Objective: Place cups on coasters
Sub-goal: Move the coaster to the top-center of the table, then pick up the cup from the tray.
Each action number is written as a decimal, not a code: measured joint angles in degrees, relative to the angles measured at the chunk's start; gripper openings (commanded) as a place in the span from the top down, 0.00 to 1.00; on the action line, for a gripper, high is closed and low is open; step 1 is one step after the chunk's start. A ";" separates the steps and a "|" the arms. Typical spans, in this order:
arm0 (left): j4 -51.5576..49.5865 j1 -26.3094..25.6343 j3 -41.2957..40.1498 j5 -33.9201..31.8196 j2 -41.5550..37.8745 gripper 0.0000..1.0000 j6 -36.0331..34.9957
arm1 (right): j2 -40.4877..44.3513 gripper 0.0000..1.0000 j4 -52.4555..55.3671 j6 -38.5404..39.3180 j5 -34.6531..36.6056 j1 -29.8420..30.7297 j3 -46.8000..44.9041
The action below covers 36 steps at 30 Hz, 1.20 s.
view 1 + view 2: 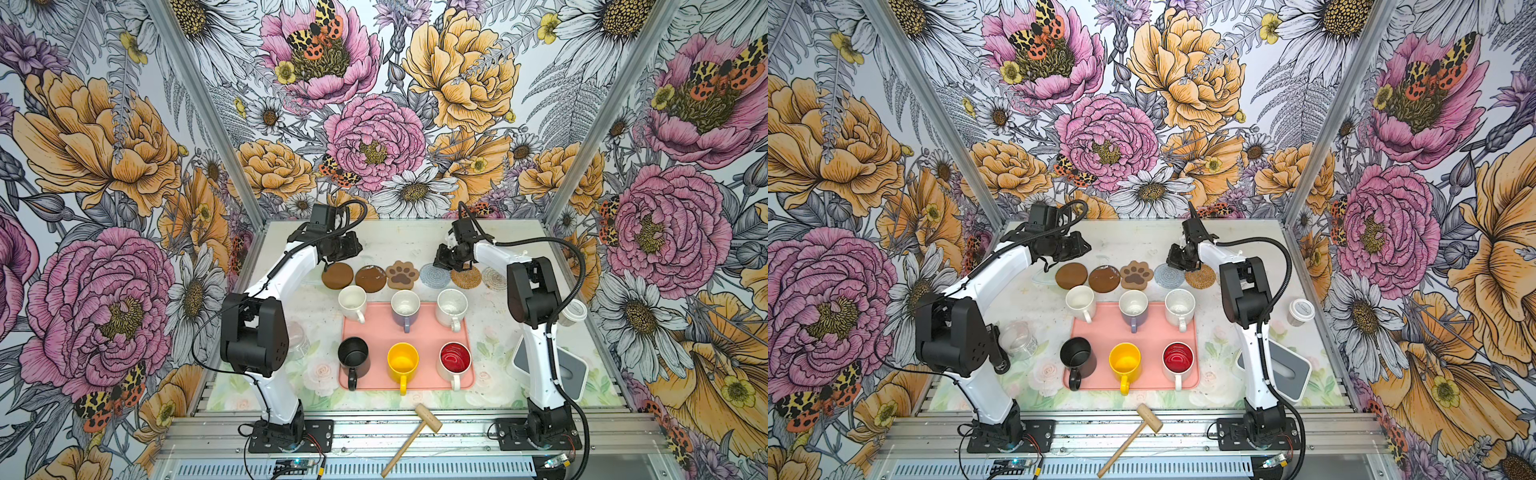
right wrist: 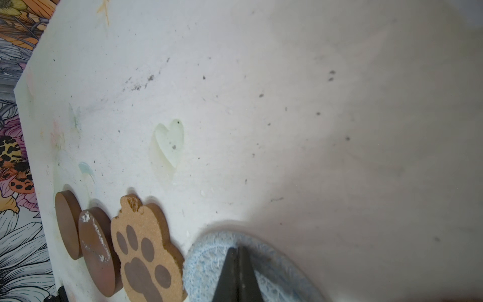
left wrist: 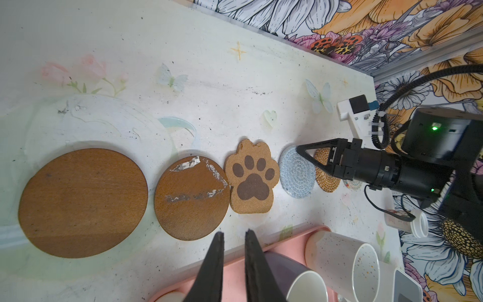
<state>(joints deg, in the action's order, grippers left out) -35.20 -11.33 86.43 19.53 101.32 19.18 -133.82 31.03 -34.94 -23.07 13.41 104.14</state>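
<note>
Six coasters lie in a row at the back: two brown discs point(image 1: 337, 275) point(image 1: 370, 279), a paw-shaped one point(image 1: 402, 274), then grey-blue point(image 1: 434, 275), tan point(image 1: 466, 277) and pale point(image 1: 493, 278) woven rounds. All are bare. Six cups stand in two rows on or at the pink tray point(image 1: 374, 332): white point(image 1: 352, 302), lavender point(image 1: 405, 306), speckled white point(image 1: 452, 306), black point(image 1: 353, 355), yellow point(image 1: 402, 361), red-lined point(image 1: 454, 359). My left gripper point(image 3: 234, 232) hovers by the brown discs, narrowly open and holding nothing. My right gripper point(image 2: 238, 248) is shut, its tip over the grey-blue coaster point(image 2: 209, 261).
A wooden mallet point(image 1: 413, 432) lies on the front rail. A lidded paper cup point(image 1: 575, 313) and a grey-and-white box point(image 1: 552, 365) sit behind the right arm. A clear glass jar point(image 1: 297, 336) stands beside the left arm.
</note>
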 measured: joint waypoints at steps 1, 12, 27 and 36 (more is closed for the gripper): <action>0.00 0.00 0.00 -0.02 -0.28 0.82 0.00 | 0.00 1.00 0.04 0.02 0.17 0.00 0.09; 0.35 0.00 0.00 0.00 -1.22 0.81 0.00 | 0.22 1.00 0.07 0.07 0.37 -0.26 1.38; 7.13 -0.07 -5.77 0.02 -9.57 0.81 0.00 | 21.14 1.00 -0.04 3.34 3.85 -0.26 -6.58; 12.28 -0.90 -14.69 -0.24 -18.82 0.64 -0.33 | 35.10 0.99 -0.07 4.46 11.15 2.56 -20.72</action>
<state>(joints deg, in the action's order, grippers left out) -22.92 -12.23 71.75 19.29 82.50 18.85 -98.72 30.96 -30.48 -11.92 15.97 83.42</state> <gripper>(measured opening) 0.327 0.049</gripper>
